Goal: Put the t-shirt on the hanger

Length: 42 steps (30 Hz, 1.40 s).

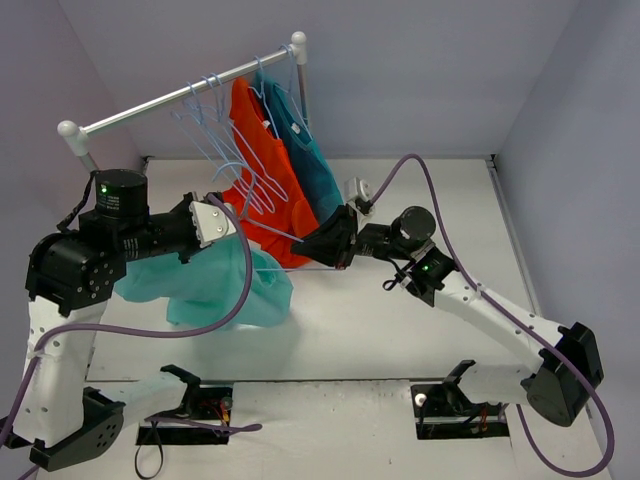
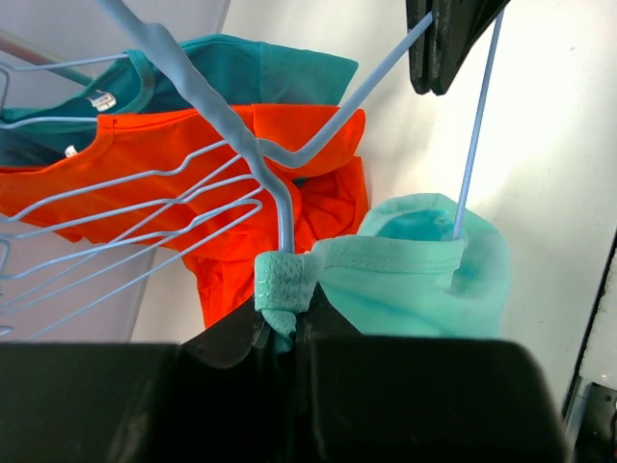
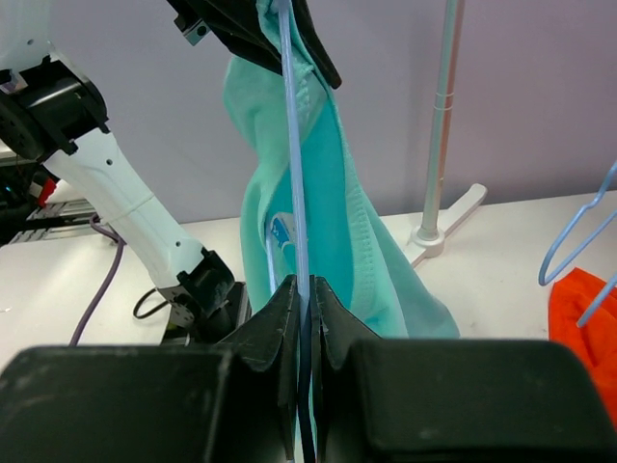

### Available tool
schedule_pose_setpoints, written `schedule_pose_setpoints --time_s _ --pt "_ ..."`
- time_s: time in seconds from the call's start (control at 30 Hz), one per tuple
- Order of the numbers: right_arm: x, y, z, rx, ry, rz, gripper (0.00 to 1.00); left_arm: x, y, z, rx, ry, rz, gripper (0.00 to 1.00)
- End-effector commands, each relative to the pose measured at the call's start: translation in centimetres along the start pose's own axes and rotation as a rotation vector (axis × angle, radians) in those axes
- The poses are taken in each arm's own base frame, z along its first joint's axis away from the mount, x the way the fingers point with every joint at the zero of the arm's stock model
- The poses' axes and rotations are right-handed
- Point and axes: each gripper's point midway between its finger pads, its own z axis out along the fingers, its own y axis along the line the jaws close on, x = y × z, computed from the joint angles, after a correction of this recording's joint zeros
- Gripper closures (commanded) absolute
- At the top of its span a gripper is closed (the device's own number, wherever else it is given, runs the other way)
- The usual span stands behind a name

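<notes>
The mint t-shirt (image 1: 215, 285) hangs bunched from my left gripper (image 1: 236, 234), which is shut on its collar band (image 2: 284, 285) in the left wrist view. The pale blue wire hanger (image 1: 290, 240) runs between both grippers. One arm of it goes down inside the neck opening (image 2: 415, 227). My right gripper (image 1: 328, 245) is shut on the hanger's wire (image 3: 294, 145). In the right wrist view the t-shirt (image 3: 342, 203) drapes along the wire below the left gripper (image 3: 255, 29). The hanger's hook end shows above my left gripper.
A clothes rack (image 1: 190, 95) stands at the back with an orange-red shirt (image 1: 262, 170), a darker teal shirt (image 1: 305, 160) and several spare wire hangers (image 1: 225, 150). Its pole (image 3: 439, 125) and foot show in the right wrist view. Grey walls enclose the white table (image 1: 400, 330).
</notes>
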Motion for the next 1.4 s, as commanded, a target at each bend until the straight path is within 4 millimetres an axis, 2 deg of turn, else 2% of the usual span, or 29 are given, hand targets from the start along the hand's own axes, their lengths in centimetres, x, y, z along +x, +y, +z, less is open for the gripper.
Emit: schedule_pose_setpoints --time_s 0.0,0.03,0.13,0.17,0.2,0.23,0.27,0.3,0.37,0.47,0.57,0.67,0.8,0.87,1.0,1.07,1.27,1.37 --pt "-4.4 -1.0 0.3 0.066 -0.116 -0.118 1.00 -1.0 -0.1 0.7 0.020 -0.062 0.006 1.00" --pt "-4.4 -1.4 0.2 0.093 -0.113 -0.115 0.99 -0.7 0.2 0.9 0.005 -0.053 -0.005 1.00" --pt "-3.7 -3.1 -0.5 0.200 -0.085 -0.083 0.70 -0.7 1.5 0.9 -0.083 -0.061 -0.029 1.00" --pt "-3.9 -4.2 -1.0 0.275 -0.090 -0.081 0.60 -0.3 2.1 0.9 -0.123 -0.050 -0.039 1.00" --pt "-3.6 -4.7 -1.6 0.325 -0.073 -0.061 0.47 0.0 2.5 1.3 -0.150 -0.052 -0.055 1.00" --pt "-3.1 -5.4 -2.0 0.366 -0.059 -0.049 0.46 -0.3 2.9 0.9 -0.179 -0.062 -0.057 1.00" --pt "-3.4 -5.6 -2.6 0.405 -0.063 -0.048 0.39 0.0 2.9 0.9 -0.195 -0.061 -0.067 1.00" --pt "-3.6 -6.2 -3.7 0.488 -0.065 -0.032 0.34 0.4 3.1 1.0 -0.218 -0.059 -0.083 1.00" --pt "-2.7 -7.3 -5.6 0.628 -0.047 0.034 0.29 0.7 3.3 1.0 -0.248 -0.057 -0.120 1.00" --pt "-2.9 -6.0 -7.6 0.684 -0.085 0.094 0.30 1.8 3.1 1.4 -0.266 -0.036 -0.179 1.00" --pt "-1.4 -5.0 -8.6 0.725 -0.123 0.201 0.33 2.3 2.9 1.9 -0.276 -0.036 -0.242 1.00" --pt "0.6 -4.6 -8.5 0.747 -0.116 0.271 0.35 2.2 3.0 2.4 -0.285 -0.053 -0.296 1.00" --pt "4.9 -4.6 -6.6 0.820 -0.057 0.346 0.37 1.3 3.3 2.5 -0.292 -0.096 -0.341 1.00" --pt "5.3 -4.3 -5.5 0.817 -0.053 0.361 0.38 1.1 3.4 2.4 -0.294 -0.103 -0.344 1.00" --pt "7.2 -4.2 -2.6 0.802 -0.026 0.371 0.41 0.8 3.4 2.3 -0.292 -0.115 -0.359 1.00" --pt "7.3 -3.7 -1.4 0.780 -0.041 0.389 0.42 0.9 3.3 2.3 -0.293 -0.112 -0.365 1.00" --pt "8.7 -3.6 0.5 0.828 -0.064 0.416 0.43 1.2 3.1 2.4 -0.295 -0.106 -0.380 1.00" --pt "8.9 -4.3 0.4 0.876 -0.085 0.406 0.43 1.1 2.9 2.3 -0.288 -0.115 -0.378 1.00"
